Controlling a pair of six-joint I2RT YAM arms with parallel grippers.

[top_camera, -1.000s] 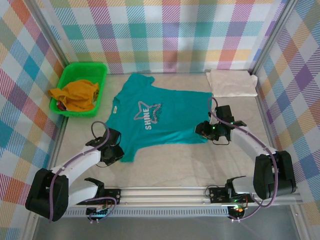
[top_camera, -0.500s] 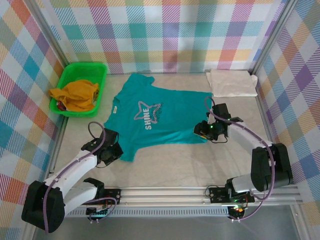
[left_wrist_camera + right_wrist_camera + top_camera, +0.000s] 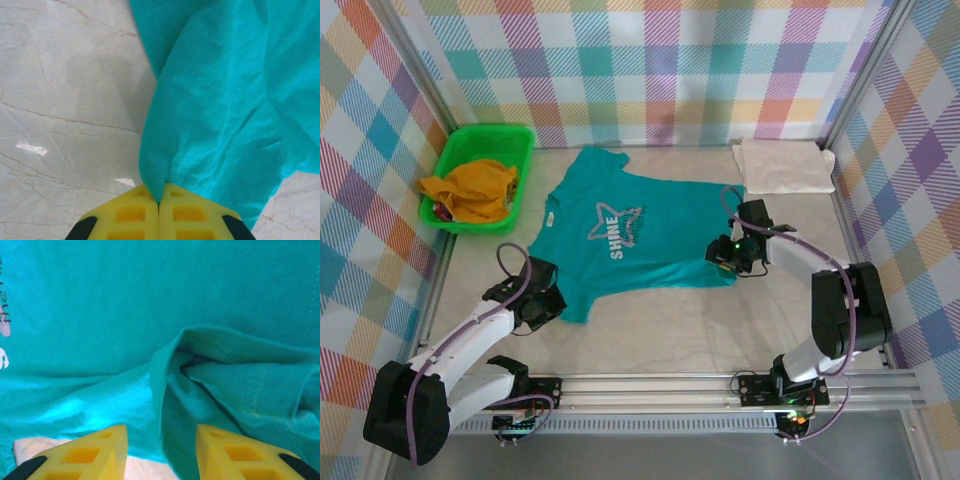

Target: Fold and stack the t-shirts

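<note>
The teal t-shirt (image 3: pixel 630 235) with a silver star and "SHINE" print lies spread face up mid-table. My left gripper (image 3: pixel 548 305) sits at its near left corner. In the left wrist view that gripper (image 3: pixel 159 201) is shut, with a pinch of teal cloth (image 3: pixel 220 100) between the yellow fingers. My right gripper (image 3: pixel 725 255) rests at the shirt's right edge. Its fingers (image 3: pixel 112 450) stand apart around a raised fold of teal cloth (image 3: pixel 165 370) without closing on it. The cream-white t-shirt (image 3: pixel 785 165) lies folded at the back right.
A green plastic basket (image 3: pixel 520 135) holding an orange cloth (image 3: pixel 475 190) stands at the back left. Plaid walls close in three sides. A metal rail (image 3: pixel 650 385) runs along the near edge. Bare marble tabletop (image 3: pixel 670 325) lies between the shirt and the rail.
My right gripper has slid a little farther back and left along the shirt's right edge. The left arm has shifted slightly while keeping its hold on the corner.
</note>
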